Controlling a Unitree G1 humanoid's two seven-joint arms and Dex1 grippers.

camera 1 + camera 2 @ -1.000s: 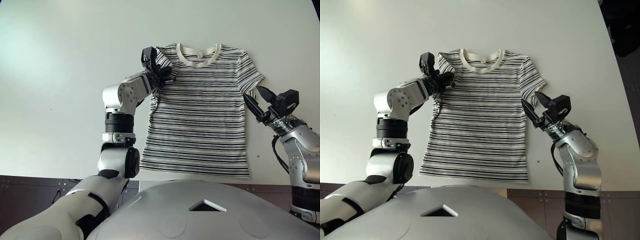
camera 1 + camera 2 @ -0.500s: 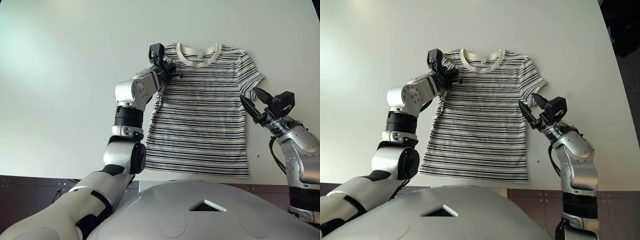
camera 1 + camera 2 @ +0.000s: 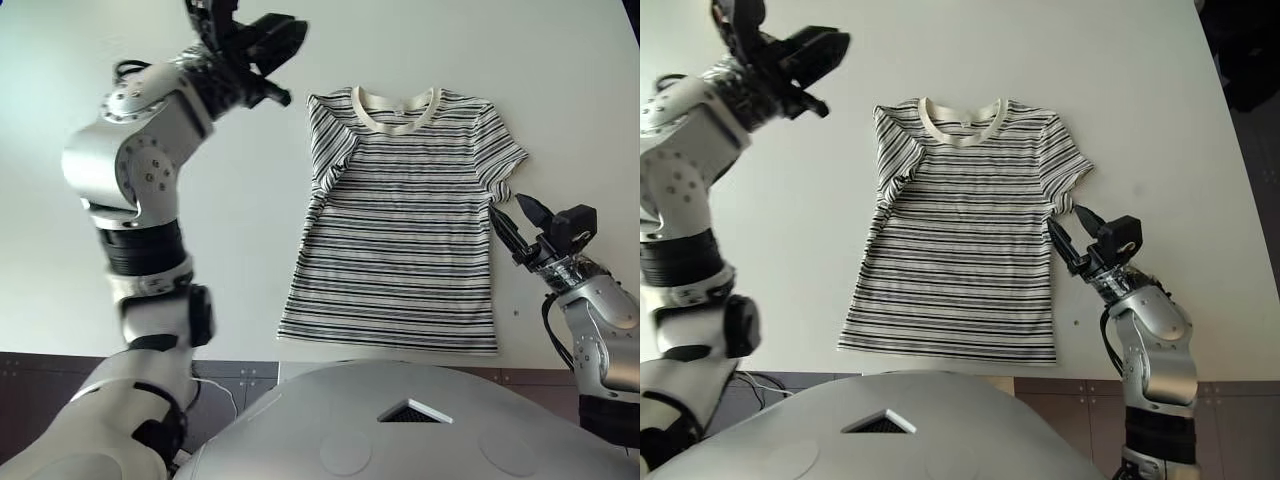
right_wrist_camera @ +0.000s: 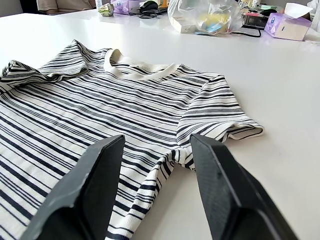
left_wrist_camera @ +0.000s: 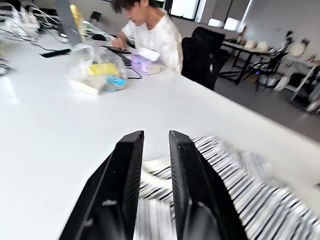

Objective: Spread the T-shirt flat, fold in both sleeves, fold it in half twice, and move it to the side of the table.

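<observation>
Upper left, the left hand hovers open and empty. The right hand, open, waits beside the shirt, probably to fold its flat sleeve.

A striped T-shirt lies face up on the white counter, its cream collar toward 12 o'clock and its hem toward 6 o'clock. The sleeve at its 10 o'clock corner is folded in over the chest, while the sleeve at 2 o'clock lies spread outward. The left claw hangs above the counter at the shirt's 11 o'clock, apart from the cloth. The right claw sits at the shirt's 4 o'clock, just beside the side seam under the spread sleeve, its fingers parted and holding nothing.
</observation>
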